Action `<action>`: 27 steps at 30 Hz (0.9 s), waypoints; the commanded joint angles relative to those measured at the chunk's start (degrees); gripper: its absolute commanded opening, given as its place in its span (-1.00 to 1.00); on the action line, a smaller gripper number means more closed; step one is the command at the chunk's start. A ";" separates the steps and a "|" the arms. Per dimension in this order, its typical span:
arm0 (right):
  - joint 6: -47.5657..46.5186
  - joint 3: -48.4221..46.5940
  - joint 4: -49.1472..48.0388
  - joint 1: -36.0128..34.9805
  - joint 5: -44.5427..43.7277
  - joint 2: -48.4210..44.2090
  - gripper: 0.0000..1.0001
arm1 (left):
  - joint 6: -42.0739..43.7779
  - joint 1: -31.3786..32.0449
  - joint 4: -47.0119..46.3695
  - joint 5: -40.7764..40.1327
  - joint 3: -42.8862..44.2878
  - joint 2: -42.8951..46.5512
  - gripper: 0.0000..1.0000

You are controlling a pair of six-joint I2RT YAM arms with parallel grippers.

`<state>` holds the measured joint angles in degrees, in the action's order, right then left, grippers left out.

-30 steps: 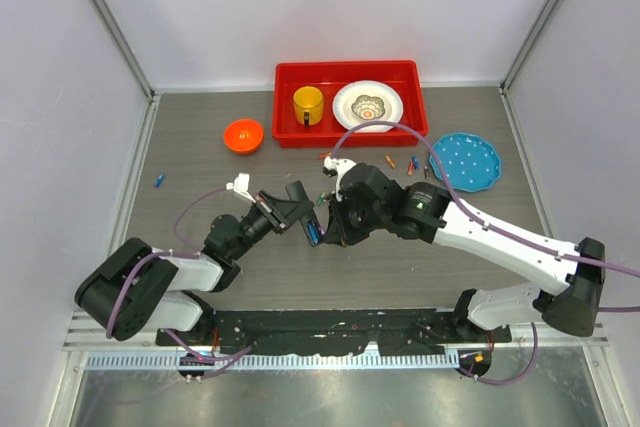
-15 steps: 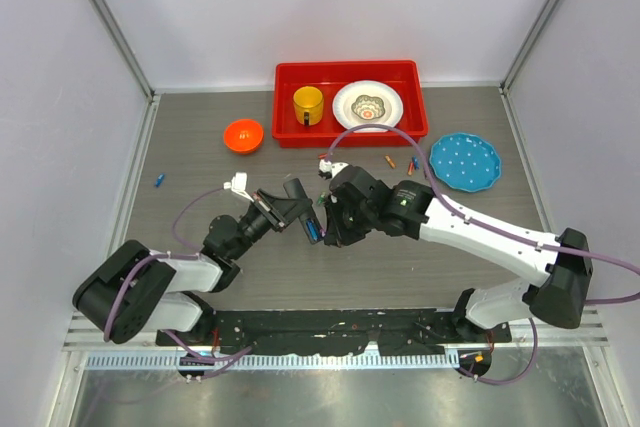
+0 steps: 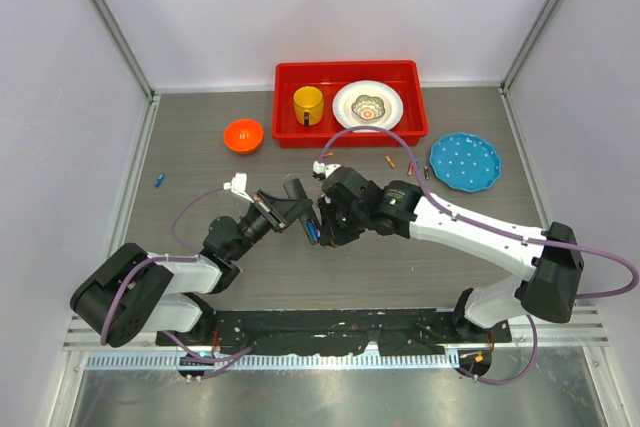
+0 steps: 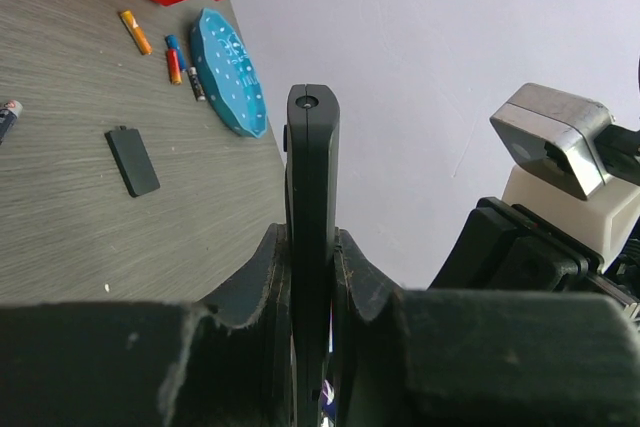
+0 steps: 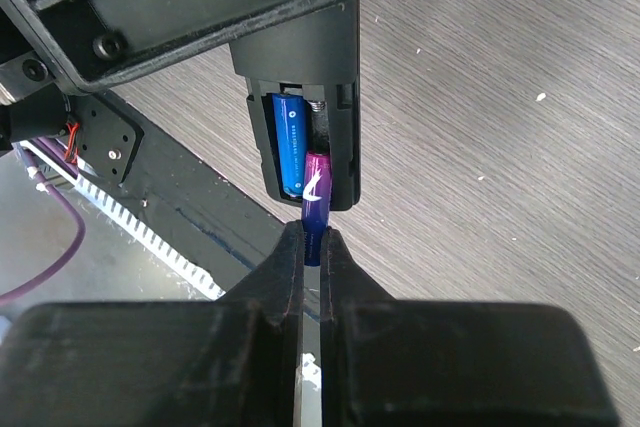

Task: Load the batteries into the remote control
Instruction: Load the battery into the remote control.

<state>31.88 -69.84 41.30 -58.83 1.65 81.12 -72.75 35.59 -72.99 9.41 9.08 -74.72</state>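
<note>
My left gripper (image 3: 287, 209) is shut on the black remote control (image 3: 301, 209) and holds it above the table, edge-on in the left wrist view (image 4: 310, 177). In the right wrist view its open battery compartment (image 5: 303, 137) faces me, with a blue battery (image 5: 290, 142) seated in one slot. My right gripper (image 5: 314, 247) is shut on a purple battery (image 5: 316, 197), whose far end sits in the second slot. Loose batteries (image 3: 400, 162) lie by the red tray, and one blue battery (image 3: 159, 181) lies at the far left.
A red tray (image 3: 285, 97) at the back holds a yellow mug (image 3: 308, 104) and a white dish (image 3: 368, 104). An orange bowl (image 3: 243, 134) and a blue plate (image 3: 465, 160) flank it. A flat black cover (image 4: 132, 160) lies on the table.
My right arm has moved down, bringing the purple battery up against the remote's compartment. The left gripper and remote have barely moved.
</note>
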 commanded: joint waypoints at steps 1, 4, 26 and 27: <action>0.64 -2.05 -1.84 -0.32 -1.03 0.70 -0.98 | -0.02 0.70 -15.60 -0.01 0.32 1.95 -1.00; 0.47 -2.40 -1.84 -0.23 -1.47 1.05 -0.98 | -0.46 0.88 -15.60 0.35 0.41 1.95 -1.00; -1.73 -5.13 -1.40 2.14 -2.88 4.31 -0.99 | -2.83 2.11 -15.60 3.42 1.11 2.73 -1.00; -1.64 -5.13 -1.40 2.23 -2.79 4.39 -0.99 | -2.75 2.11 -15.60 3.42 1.11 2.82 -0.99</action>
<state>31.33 -72.97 41.89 -57.98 1.02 84.07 -73.28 36.38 -71.88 10.04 9.08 -74.24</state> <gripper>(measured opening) 0.069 0.179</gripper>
